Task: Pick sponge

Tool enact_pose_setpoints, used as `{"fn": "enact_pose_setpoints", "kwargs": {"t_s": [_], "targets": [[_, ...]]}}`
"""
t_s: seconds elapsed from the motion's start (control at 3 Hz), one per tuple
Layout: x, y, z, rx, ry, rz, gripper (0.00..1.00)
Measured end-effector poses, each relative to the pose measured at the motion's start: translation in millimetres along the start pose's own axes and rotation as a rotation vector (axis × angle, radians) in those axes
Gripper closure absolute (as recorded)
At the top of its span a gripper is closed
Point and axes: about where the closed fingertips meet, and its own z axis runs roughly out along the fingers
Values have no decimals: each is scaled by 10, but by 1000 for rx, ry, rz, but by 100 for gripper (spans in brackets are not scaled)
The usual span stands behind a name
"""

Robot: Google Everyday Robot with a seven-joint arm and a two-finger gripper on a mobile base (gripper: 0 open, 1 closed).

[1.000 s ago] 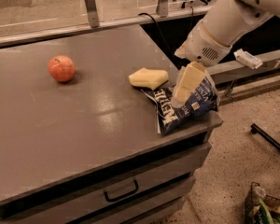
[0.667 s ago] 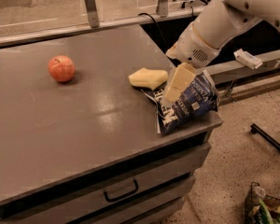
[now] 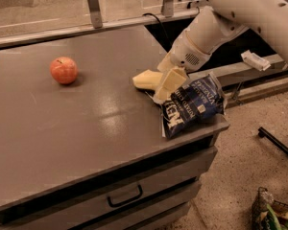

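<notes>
Sponge [image 3: 145, 79]: flat on grey table [image 3: 86, 128], right of centre, towards the back edge; pale face up.
Gripper [image 3: 166, 74]: low over the table at the sponge's right end, arm reaching in from upper right.
Jaw state: spread, near pad [image 3: 169, 84] in front of the sponge's right end, the other behind it. Not yet pinching, by the look.
Key relation: sponge lies left of gripper, long axis running roughly left-right. Right end reaches into the gap, most of the block lies outside it.
Bag [image 3: 194, 104]: just right of the near pad, overhanging the table corner. Touching or not, cannot tell.
Apple [image 3: 64, 70]: far left, well apart, no concern.
Judgement: far enough along the sponge, closing now. Bite so near the end likely to slip on a soft block. Bag edge worth minding.
</notes>
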Motion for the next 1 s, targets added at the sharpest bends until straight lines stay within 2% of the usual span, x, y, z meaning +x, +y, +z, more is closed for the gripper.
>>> {"fn": "enact_pose_setpoints", "kwargs": {"t_s": [0.33,0.67,1.0], "targets": [[80,-48,120,-2,-4,12,48],[72,-71,106,-6,-10,6,72],[-37,-60,-33,-3,-16,-33,93]]}}
